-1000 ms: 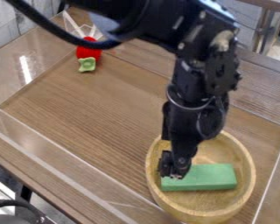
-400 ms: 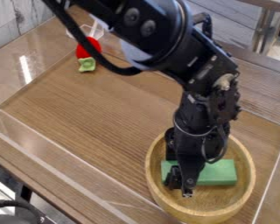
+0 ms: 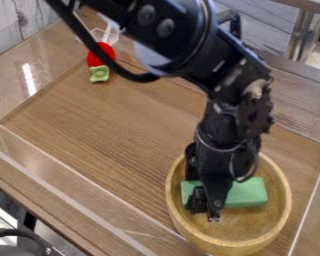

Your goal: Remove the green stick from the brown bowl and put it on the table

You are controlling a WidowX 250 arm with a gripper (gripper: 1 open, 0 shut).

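Brown wood-grain table is carrying the tan wooden bowl at five o'clock; black gripper is clamping together on the matte green stick inside. Advisable: lifting vertically, clearing the rim.

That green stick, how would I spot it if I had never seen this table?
Find the wooden table, then the round tan bowl at its near right corner. The green stick lies flat inside, a plain green bar under the black gripper. The only other green, by the red object, sits far off.
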